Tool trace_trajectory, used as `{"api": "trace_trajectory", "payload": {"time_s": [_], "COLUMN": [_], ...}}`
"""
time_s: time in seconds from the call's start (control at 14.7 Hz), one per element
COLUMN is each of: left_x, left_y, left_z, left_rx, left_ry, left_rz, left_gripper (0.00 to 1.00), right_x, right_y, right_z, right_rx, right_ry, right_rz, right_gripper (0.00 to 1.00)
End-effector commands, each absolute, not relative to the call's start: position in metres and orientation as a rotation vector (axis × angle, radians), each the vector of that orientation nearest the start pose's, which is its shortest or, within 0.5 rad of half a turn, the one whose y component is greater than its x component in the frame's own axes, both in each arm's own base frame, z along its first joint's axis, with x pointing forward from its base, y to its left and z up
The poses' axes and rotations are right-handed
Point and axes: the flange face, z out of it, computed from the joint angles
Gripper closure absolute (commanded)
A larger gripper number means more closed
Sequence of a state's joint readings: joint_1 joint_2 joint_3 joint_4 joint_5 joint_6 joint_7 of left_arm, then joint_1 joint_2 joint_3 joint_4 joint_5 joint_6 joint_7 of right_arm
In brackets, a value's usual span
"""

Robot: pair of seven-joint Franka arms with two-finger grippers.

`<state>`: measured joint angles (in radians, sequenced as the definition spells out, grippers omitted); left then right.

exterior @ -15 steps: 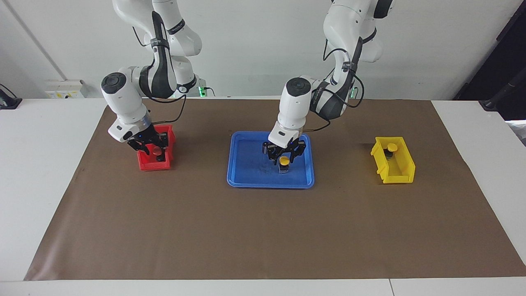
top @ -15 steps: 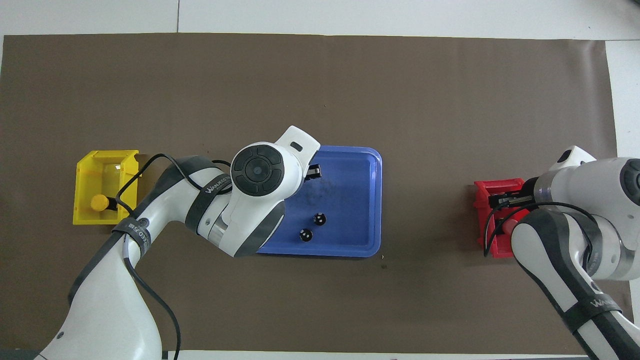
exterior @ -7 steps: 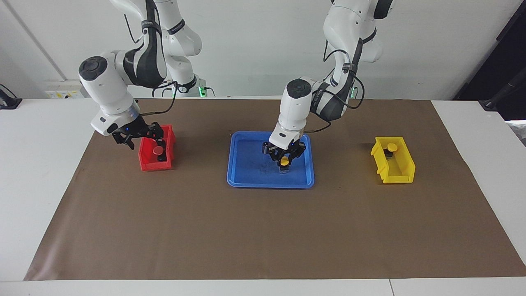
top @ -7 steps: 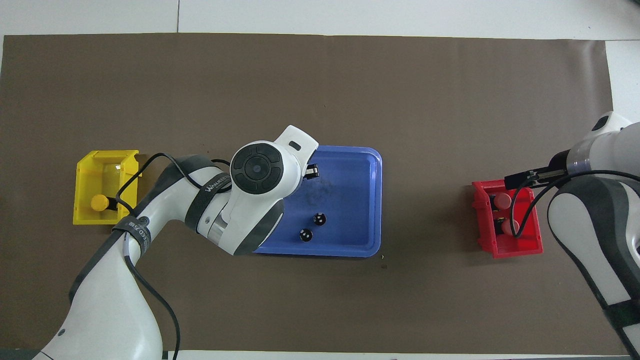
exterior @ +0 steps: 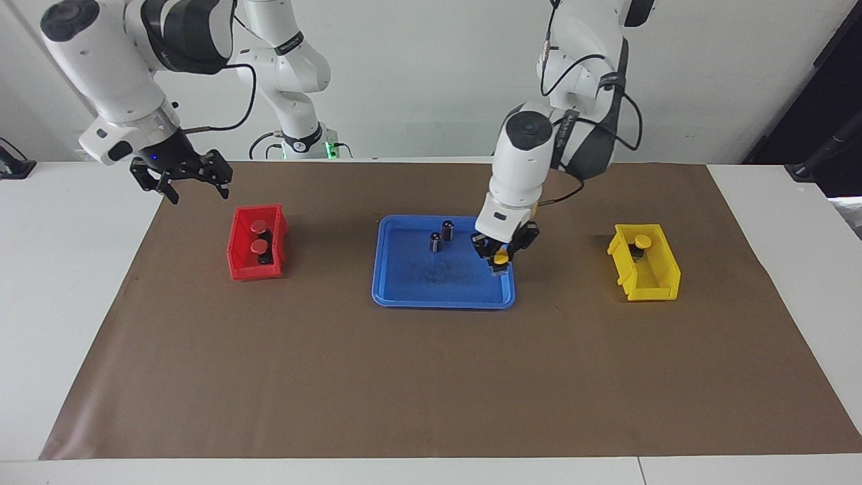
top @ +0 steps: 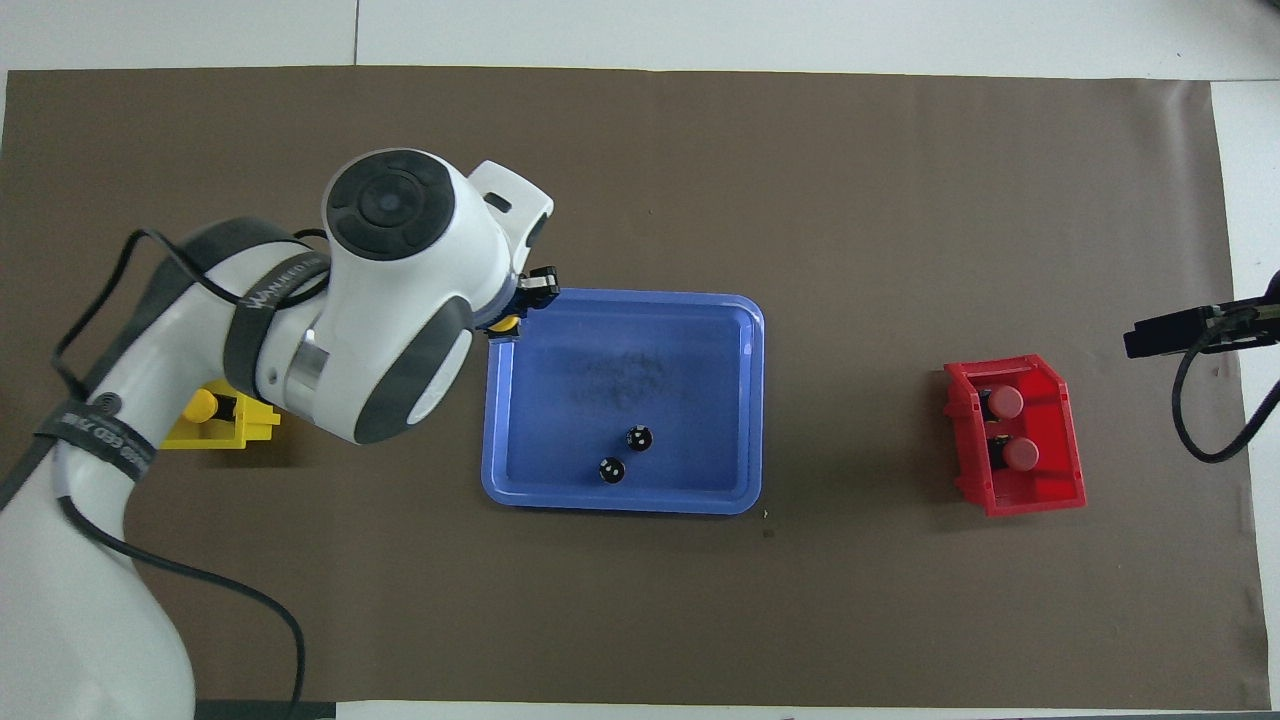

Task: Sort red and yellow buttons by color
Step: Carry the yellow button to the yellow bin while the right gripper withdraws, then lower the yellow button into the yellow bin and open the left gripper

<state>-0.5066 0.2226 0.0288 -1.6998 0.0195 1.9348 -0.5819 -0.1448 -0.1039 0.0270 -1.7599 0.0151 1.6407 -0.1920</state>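
Note:
My left gripper is shut on a yellow button and holds it up over the blue tray's edge toward the left arm's end. The held button also shows in the overhead view. The other yellow button stands in the yellow bin. Two red buttons stand in the red bin. My right gripper is open and empty, raised over the mat beside the red bin.
Two dark upright cylinders stand in the blue tray, at its side nearer the robots. In the overhead view my left arm covers most of the yellow bin. A brown mat covers the table.
My left gripper has lifted the yellow button off the tray floor and carried it toward the yellow bin. My right gripper has risen away from the red bin, leaving a red button there.

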Motion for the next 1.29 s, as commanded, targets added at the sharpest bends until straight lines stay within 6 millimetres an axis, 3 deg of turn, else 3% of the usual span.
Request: {"api": "trace_trajectory", "payload": {"time_s": [0.0, 0.07, 0.27, 0.48, 0.75, 0.95, 1.22], "left_x": [0.587, 0.6, 0.62, 0.62, 0.606, 0.588, 0.57], "left_y": [-0.193, -0.159, -0.071, -0.014, 0.02, 0.021, 0.019], "left_z": [0.468, 0.469, 0.464, 0.45, 0.434, 0.419, 0.406], "left_rx": [-3.12, -3.123, -3.127, -3.127, -3.126, -3.129, -3.132], "left_ry": [-0.023, 0.001, 0.084, 0.065, 0.079, 0.077, 0.076], "left_rz": [0.004, -0.008, -0.045, -0.077, -0.049, -0.023, -0.004], "left_gripper": [0.99, 0.99, 0.99, 0.99, 0.99, 0.99, 0.99], "right_x": [0.545, 0.545, 0.55, 0.543, 0.542, 0.541, 0.538], "right_y": [-0.068, -0.068, -0.079, -0.061, -0.064, -0.079, -0.081], "right_z": [0.627, 0.637, 0.641, 0.639, 0.635, 0.627, 0.626], "right_rx": [-3.149, -3.149, -3.145, -3.158, -3.157, -3.148, -3.141], "right_ry": [-0.055, -0.049, -0.003, 0.032, 0.051, 0.081, 0.088], "right_rz": [0.063, 0.07, 0.072, 0.083, 0.1, 0.118, 0.139], "right_gripper": [0.0, 0.0, 0.0, 0.0, 0.0, 0.0, 0.0]}}
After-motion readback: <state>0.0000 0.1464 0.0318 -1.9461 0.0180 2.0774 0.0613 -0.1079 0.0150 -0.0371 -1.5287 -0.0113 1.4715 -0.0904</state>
